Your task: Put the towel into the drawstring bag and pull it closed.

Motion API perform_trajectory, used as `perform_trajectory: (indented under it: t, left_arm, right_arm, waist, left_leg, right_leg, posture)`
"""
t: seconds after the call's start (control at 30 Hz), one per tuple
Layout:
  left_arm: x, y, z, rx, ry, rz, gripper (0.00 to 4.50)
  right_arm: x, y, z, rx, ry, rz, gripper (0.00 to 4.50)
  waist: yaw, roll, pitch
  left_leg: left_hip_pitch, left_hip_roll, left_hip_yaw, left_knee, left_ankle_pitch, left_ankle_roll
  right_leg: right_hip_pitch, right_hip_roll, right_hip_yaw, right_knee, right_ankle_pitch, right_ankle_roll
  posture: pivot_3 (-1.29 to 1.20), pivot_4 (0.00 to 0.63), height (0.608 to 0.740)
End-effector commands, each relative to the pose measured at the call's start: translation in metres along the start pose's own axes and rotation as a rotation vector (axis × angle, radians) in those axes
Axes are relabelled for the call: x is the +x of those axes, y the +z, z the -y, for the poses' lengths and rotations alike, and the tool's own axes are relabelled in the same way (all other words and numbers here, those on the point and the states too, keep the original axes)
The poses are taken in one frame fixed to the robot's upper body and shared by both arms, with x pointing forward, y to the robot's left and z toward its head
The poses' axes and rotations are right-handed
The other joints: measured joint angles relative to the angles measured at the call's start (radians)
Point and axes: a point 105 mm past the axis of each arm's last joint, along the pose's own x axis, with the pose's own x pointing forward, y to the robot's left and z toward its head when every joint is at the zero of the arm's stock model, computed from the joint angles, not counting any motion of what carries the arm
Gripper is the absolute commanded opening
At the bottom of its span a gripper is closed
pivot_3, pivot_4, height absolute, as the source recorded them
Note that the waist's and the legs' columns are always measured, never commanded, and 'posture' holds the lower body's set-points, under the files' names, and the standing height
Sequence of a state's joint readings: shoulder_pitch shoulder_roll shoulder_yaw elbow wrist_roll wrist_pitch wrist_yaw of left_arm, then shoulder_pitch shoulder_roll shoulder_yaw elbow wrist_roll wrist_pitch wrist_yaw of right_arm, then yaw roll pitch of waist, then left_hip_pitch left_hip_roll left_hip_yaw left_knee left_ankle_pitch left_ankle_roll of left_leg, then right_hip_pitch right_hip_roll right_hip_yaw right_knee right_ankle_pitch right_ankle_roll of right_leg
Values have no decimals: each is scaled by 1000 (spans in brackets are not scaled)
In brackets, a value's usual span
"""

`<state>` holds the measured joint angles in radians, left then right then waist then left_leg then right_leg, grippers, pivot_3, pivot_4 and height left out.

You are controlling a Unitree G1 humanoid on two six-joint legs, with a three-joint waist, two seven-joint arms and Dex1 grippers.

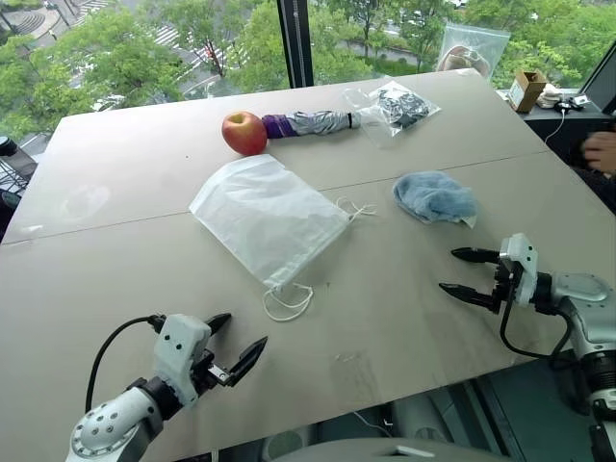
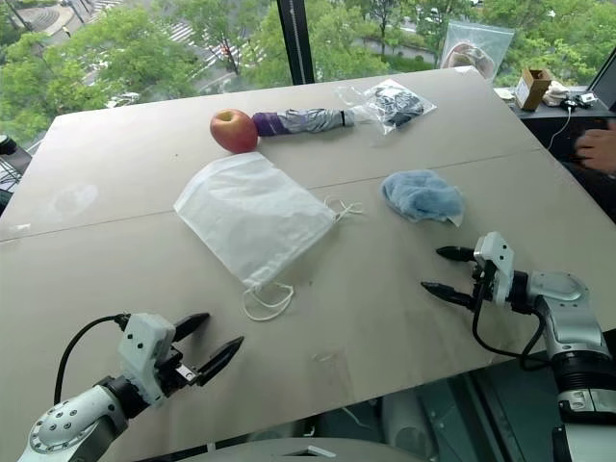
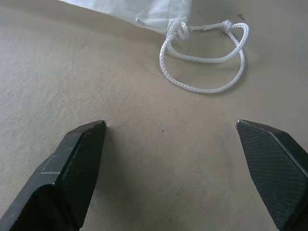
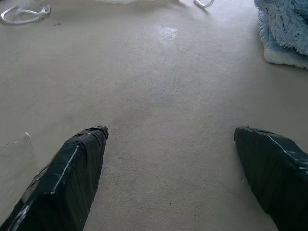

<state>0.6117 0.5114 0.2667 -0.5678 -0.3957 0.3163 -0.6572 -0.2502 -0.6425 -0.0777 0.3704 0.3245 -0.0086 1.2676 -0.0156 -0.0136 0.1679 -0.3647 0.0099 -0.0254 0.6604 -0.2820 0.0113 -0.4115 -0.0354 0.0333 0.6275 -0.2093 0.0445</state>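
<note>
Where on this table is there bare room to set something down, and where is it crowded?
Free: the wide table stretch left of the drawstring bag, and the near strip between the left gripper and right gripper. Crowded: the far edge, where apple, umbrella and plastic bag line up; the towel fills the right.

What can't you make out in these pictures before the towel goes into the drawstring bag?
- Drawstring bag: lies flat in the head views; whether its mouth is open is unclear.
- Towel: cut off by the right wrist view's edge.
- Clear plastic bag: dark contents too small to identify.
- Zip bag at the window: contents unreadable.
- Person's hand: cut off by the picture's edge.
</note>
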Motion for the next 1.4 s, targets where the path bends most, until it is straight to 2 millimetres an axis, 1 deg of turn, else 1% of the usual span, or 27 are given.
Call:
perform_trajectory:
  t: [0.03,0.13,0.3,0.43,0.57,0.67,0.73,0.8,0.83,0.9,0.97,1.1,1.17,1.27,1.33,1.4]
  left_arm:
    - [1,9,1,45,-24,22,4455]
    - [8,24,2,67,-43,68,4455]
    - [13,36,8,77,-86,105,4455]
    - [21,57,21,74,-166,179,4455]
    - [28,73,30,87,-213,223,4455]
    - [44,90,34,121,-230,271,4455]
    - [60,98,32,161,-182,281,4455]
    - [77,100,28,243,-103,261,4455]
    - [85,101,29,293,-87,253,4455]
    - [95,101,35,375,-81,232,4455]
    - [103,101,35,435,-46,229,4455]
    - [113,100,31,541,44,229,4455]
    - [118,100,27,589,93,228,4455]
    - [124,101,30,630,137,248,4455]
    - [125,103,34,672,167,269,4455]
    - [124,104,34,710,198,271,4455]
  right_arm:
    - [-4,8,1,-28,5,23,4500]
    - [-7,10,0,-36,9,25,4500]
    - [-11,14,-1,-43,2,32,4500]
    - [-17,18,-5,-41,-10,41,4500]
    - [-16,23,-9,-44,-13,54,4500]
    - [-12,35,-13,-55,-12,89,4500]
    - [-9,43,-16,-53,-13,113,4500]
    - [-7,49,-19,-53,-9,129,4500]
    - [-6,51,-21,-54,-6,136,4500]
    - [-5,56,-25,-54,-4,146,4500]
    - [-3,58,-31,-59,0,147,4500]
    - [3,65,-46,-41,26,174,4500]
    - [4,67,-50,-35,30,183,4500]
    - [4,74,-56,-18,33,222,4500]
    - [2,74,-63,-7,41,228,4500]
    - [2,72,-66,-6,39,208,4500]
  waist:
    - [0,0,0]
    - [2,0,0]
    - [1,0,0]
    - [4,0,0]
    - [3,0,0]
    - [3,-1,1]
    - [3,-1,0]
    - [4,-1,0]
    - [4,-1,0]
    - [3,-1,0]
    - [2,-1,0]
    - [3,-1,0]
    - [4,-1,0]
    - [6,-1,0]
    - [8,-1,1]
    - [8,-1,1]
  left_leg:
    - [0,0,0,0,0,0]
    - [0,0,0,0,0,0]
    - [-1,0,0,2,0,0]
    - [-2,0,-1,3,0,0]
    - [-3,0,-2,6,0,0]
    - [-3,0,-2,7,0,0]
    - [-3,0,-2,8,0,0]
    - [-2,-1,-2,9,0,0]
    - [-2,-1,-3,9,0,0]
    - [-2,-1,-3,9,0,0]
    - [-2,-1,-4,8,0,0]
    - [-4,-1,-4,8,0,0]
    - [-4,-1,-5,8,0,0]
    - [-5,-1,-6,8,0,0]
    - [-5,-2,-6,8,0,0]
    - [-6,-2,-6,9,0,0]
  right_leg:
    - [0,0,0,0,0,0]
    - [0,0,0,0,0,0]
    - [0,0,0,0,1,-1]
    - [0,0,0,0,1,-1]
    - [0,0,-1,1,1,-1]
    - [0,0,-1,3,1,-1]
    - [0,0,-1,5,1,-1]
    - [1,0,-1,6,3,2]
    - [1,0,-1,6,3,3]
    - [2,1,-1,6,4,3]
    - [2,1,-1,6,4,3]
    - [0,1,-1,5,4,3]
    - [-1,1,-2,5,4,3]
    - [0,0,-3,5,4,3]
    - [0,0,-3,5,4,3]
    - [0,-1,-3,5,4,3]
  posture:
    - [0,150,740]
    - [0,150,740]
    - [0,150,740]
    - [0,150,740]
    - [0,150,740]
    - [0,150,740]
    - [0,150,740]
    - [0,150,740]
    - [0,150,740]
    - [0,150,740]
    - [0,150,740]
    - [0,150,740]
    - [0,150,740]
    - [0,150,740]
    - [0,150,740]
    - [0,150,740]
